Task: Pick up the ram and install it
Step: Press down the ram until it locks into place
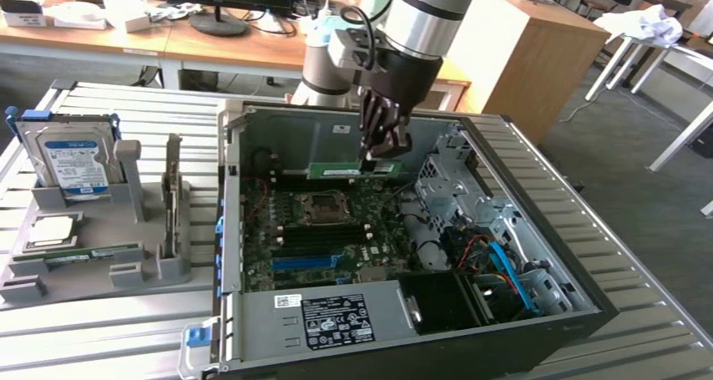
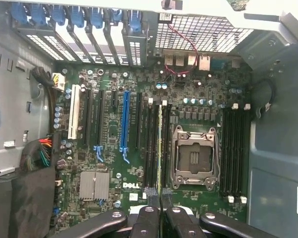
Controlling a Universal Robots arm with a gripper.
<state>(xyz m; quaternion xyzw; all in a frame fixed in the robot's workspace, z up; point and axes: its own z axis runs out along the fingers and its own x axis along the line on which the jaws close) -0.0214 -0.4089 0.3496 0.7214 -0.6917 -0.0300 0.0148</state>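
Observation:
My gripper (image 1: 382, 153) is shut on the ram (image 1: 347, 169), a long thin green stick held level above the motherboard (image 1: 300, 259) inside the open computer case (image 1: 557, 238). In the wrist view the ram (image 2: 160, 144) appears edge-on as a thin line running out from my gripper (image 2: 160, 206). It hangs over the black memory slots (image 2: 151, 144) beside the CPU socket (image 2: 193, 156). The ram hangs above the board without touching it.
A grey holder (image 1: 100, 284) on the exterior view's left carries a silver hard drive (image 1: 73, 164), an upright grey card (image 1: 173, 198), a processor (image 1: 53, 230) and another green stick (image 1: 95, 253). A drive cage (image 1: 446, 179) and cables (image 1: 502, 263) crowd the case's right side.

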